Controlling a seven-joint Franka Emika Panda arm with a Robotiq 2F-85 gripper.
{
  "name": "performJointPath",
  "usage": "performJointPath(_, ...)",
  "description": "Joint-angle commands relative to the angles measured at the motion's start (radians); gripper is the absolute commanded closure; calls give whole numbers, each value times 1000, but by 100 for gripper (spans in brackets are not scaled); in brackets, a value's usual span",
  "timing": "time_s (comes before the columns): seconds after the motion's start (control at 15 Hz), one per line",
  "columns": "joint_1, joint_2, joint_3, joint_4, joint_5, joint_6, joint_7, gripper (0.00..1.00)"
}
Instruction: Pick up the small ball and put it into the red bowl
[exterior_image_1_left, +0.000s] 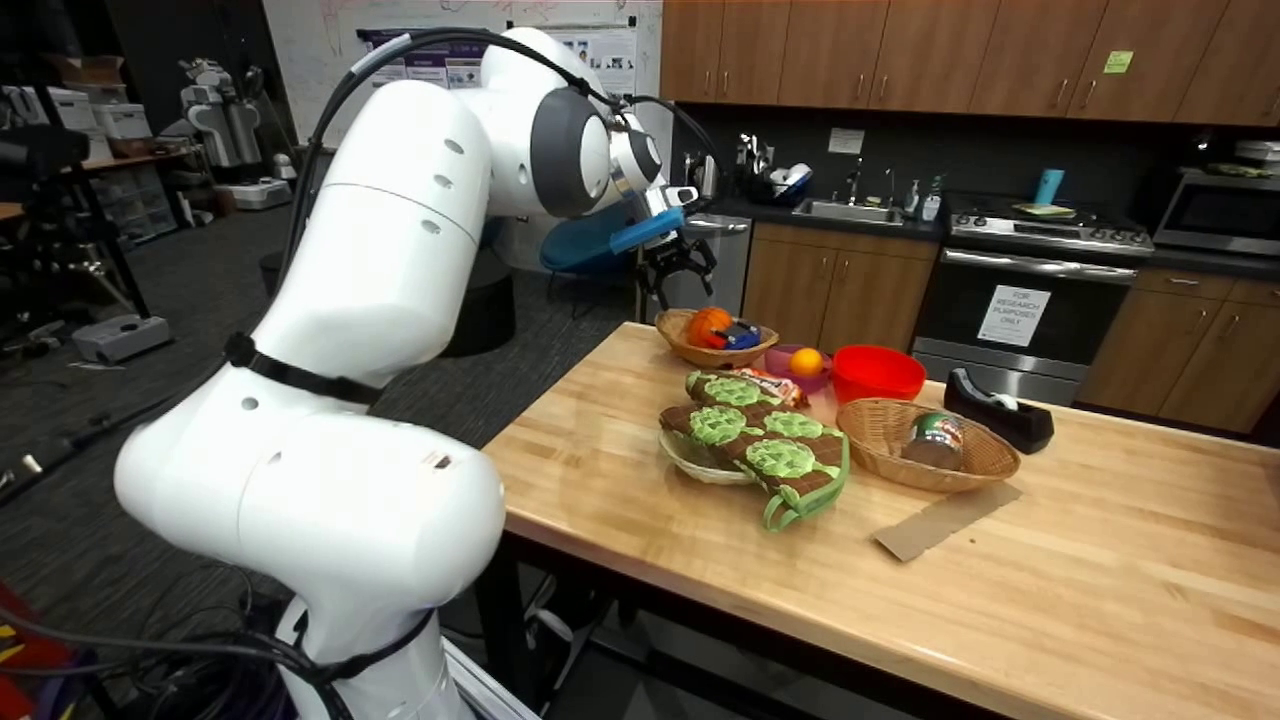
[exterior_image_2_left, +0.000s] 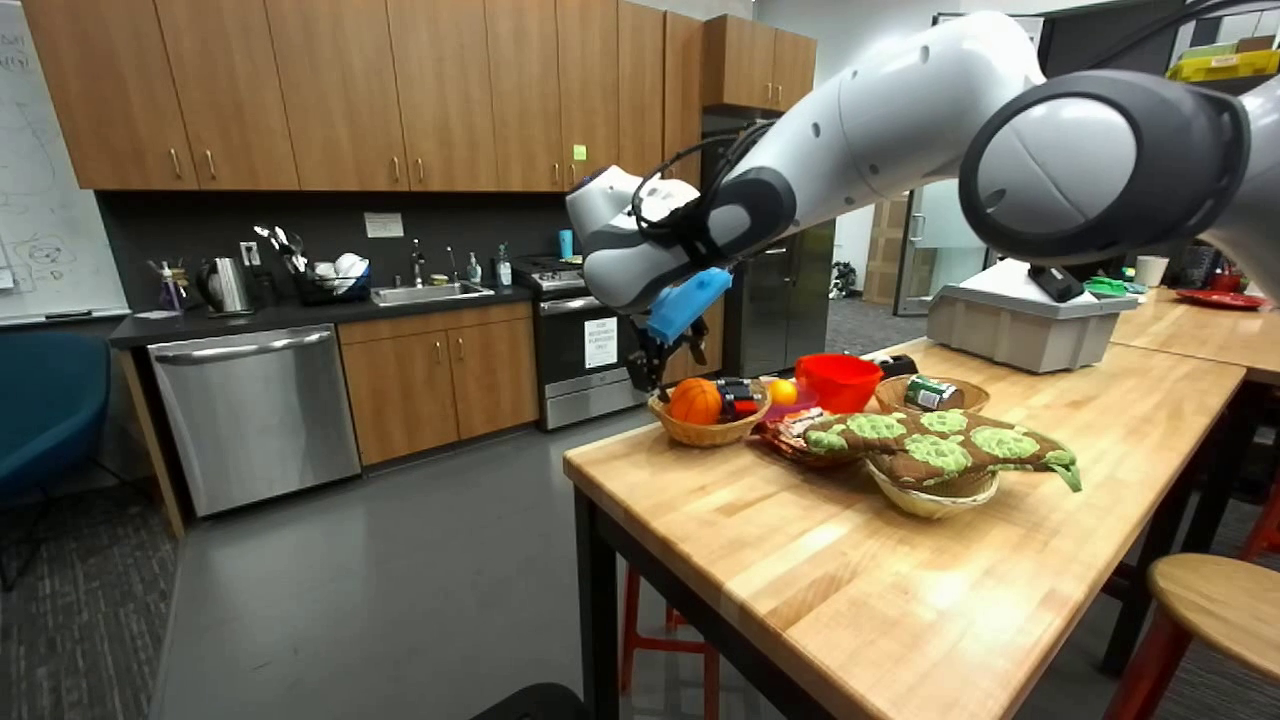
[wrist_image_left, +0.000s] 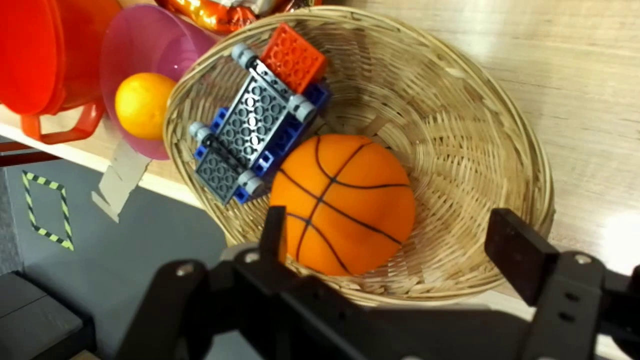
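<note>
The gripper (wrist_image_left: 390, 230) is hovering above the basket (wrist_image_left: 455, 130), fingers spread wide and pinching nothing — and the ball (wrist_image_left: 345, 205) is sitting inside, just beside a brick toy (wrist_image_left: 255, 120), showing nearer one finger than the other in the wrist view. It's looking light, perhaps a bit squashy, and a high pinch could be sending it squirting free, so the pads are probably wanting to straddle its middle, after a sideways nudge. Farther out, an orange (wrist_image_left: 144, 106) is resting in the purple bowl (wrist_image_left: 145, 45) — and beyond, the red bowl (wrist_image_left: 82, 55) is waiting.
</note>
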Motion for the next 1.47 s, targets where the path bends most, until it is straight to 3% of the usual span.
performJointPath(0.0, 20, -31, -10, -18, -31, -26, 8, 0)
performJointPath(0.73, -35, 41, -50, 48, -58, -28, -35, 0)
performJointPath(1.4, -58, 71, 19, 55, 102, -28, -45, 0)
